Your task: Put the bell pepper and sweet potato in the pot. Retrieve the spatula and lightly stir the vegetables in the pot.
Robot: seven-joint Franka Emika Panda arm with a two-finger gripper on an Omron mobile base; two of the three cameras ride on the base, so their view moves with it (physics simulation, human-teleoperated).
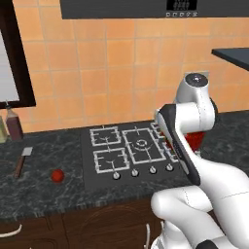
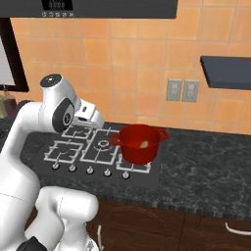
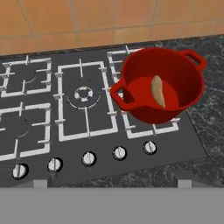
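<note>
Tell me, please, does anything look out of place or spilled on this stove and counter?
Nothing is spilled or damaged. The sweet potato lies inside the pot; the bell pepper sits on the counter, near the spatula.

**Flat, even rendered light; soft resolution throughout**

All three views are evenly and moderately bright, with no single visible light source. The orange wall tiles (image 1: pixel 112 63) show no hot spots. Shadows are faint: the pot (image 3: pixel 162 83) casts almost none on the hob (image 3: pixel 87 118), though its inside is a touch darker than its rim. The robot's white arm (image 1: pixel 204 180) carries gentle shading and a mild sheen. The dark marbled counter (image 2: pixel 206 162) looks grainy. Edges are slightly soft and jagged everywhere; no lens distortion or motion blur shows.
</note>
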